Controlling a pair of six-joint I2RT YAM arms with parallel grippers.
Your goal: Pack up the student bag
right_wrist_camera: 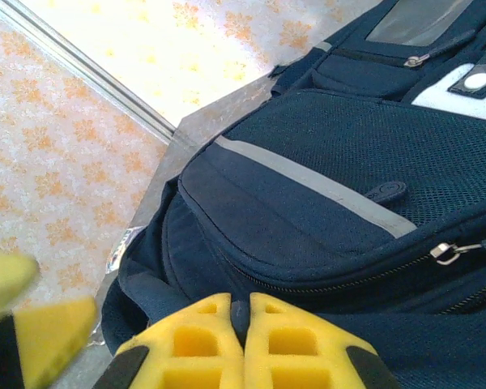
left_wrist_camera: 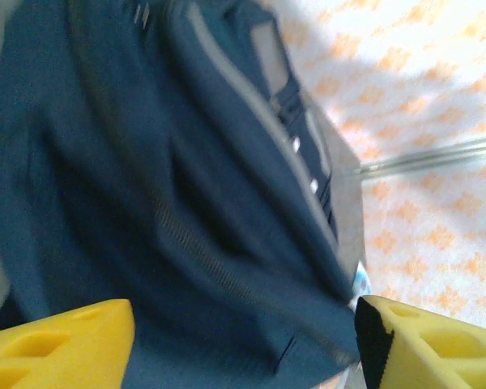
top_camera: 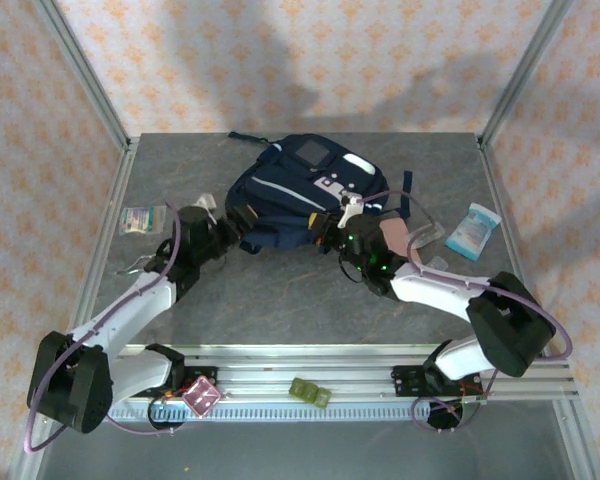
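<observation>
The student bag [top_camera: 290, 190], a large navy backpack with a grey square patch and white patches, lies at the back middle of the table. My left gripper [top_camera: 242, 240] is at the bag's near left edge. In the left wrist view the left gripper [left_wrist_camera: 243, 336] stands open wide, with the bag's dark fabric [left_wrist_camera: 186, 203] spread just beyond the fingers. My right gripper [top_camera: 326, 226] is at the bag's near right edge. Seen from the right wrist, that gripper [right_wrist_camera: 241, 312] is shut, pinching a thin fold of the bag's fabric [right_wrist_camera: 324, 162] below a zip line.
A small clear packet [top_camera: 140, 218] lies at the left of the table, and a light blue packet [top_camera: 472, 230] at the right. A pink item [top_camera: 202, 397] and a green item [top_camera: 310, 392] rest on the front rail. Metal frame posts [top_camera: 85, 70] stand at the back corners.
</observation>
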